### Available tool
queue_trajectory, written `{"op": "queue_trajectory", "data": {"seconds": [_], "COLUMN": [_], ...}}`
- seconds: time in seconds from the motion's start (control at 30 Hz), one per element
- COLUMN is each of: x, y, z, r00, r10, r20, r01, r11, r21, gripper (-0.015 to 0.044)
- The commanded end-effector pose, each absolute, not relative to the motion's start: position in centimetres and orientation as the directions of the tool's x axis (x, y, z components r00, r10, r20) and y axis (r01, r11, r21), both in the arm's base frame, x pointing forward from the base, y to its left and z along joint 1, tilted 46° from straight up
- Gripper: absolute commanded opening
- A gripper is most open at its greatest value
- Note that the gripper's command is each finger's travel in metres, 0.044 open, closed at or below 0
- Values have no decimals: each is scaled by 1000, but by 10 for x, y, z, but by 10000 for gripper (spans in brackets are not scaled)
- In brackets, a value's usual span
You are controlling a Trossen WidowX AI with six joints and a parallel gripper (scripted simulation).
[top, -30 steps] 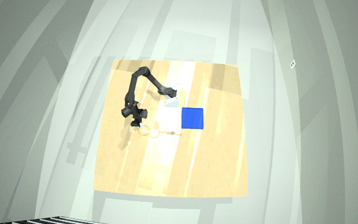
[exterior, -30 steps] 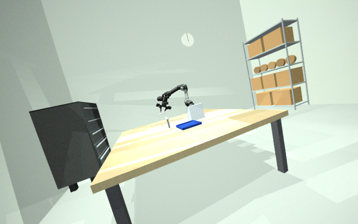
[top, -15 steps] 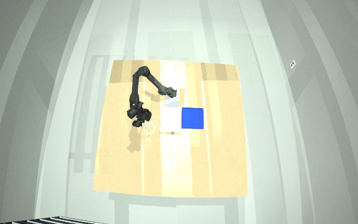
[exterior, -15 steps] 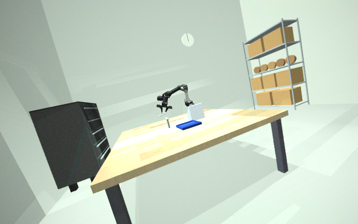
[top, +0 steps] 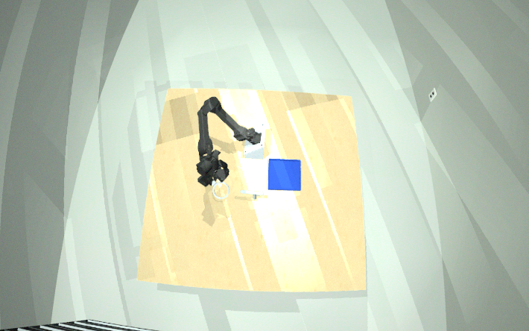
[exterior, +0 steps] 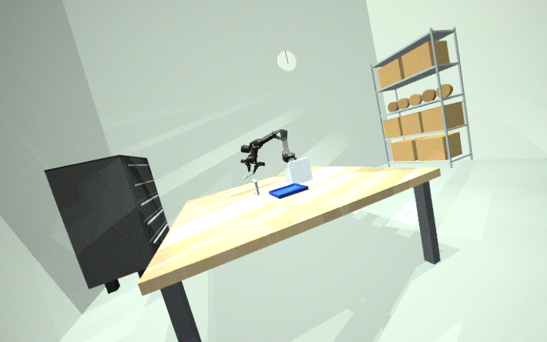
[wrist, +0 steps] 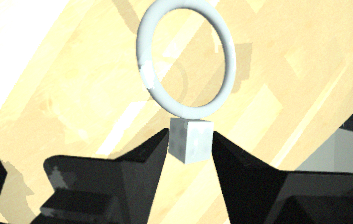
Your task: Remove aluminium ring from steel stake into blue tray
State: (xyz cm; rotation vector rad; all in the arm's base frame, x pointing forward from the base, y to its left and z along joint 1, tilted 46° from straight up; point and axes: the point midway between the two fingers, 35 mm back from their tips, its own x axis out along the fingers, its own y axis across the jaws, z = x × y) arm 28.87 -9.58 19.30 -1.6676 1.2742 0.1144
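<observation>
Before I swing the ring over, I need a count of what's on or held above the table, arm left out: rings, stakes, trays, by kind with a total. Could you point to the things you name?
Ring [top: 213, 191] [exterior: 247, 175] [wrist: 230, 65]: 1
Stake [top: 255, 196] [exterior: 256, 188]: 1
Tray [top: 284, 174] [exterior: 288, 190]: 1
Total: 3

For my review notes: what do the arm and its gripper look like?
The arm is matte black or dark grey, with slim links and chunky joints. The gripper has two black, wedge-shaped fingers tapering towards the tips. No cables or markings can be made out.
</observation>
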Motion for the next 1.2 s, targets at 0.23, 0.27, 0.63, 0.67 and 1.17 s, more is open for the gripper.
{"op": "queue_trajectory", "data": {"seconds": [0.23,0.27,0.63,0.67,1.17], "x": [279,278,267,266,248], "y": [-87,-86,-78,-77,-66], "z": [190,189,186,186,186], "r00": [438,437,433,433,436], "r10": [-761,-768,-830,-835,-884], "r20": [-479,-469,-351,-339,-168], "r01": [-623,-609,-422,-403,-108], "r11": [127,131,157,157,134], "r21": [-772,-782,-893,-902,-985], "gripper": [0,0,0,0,0]}}
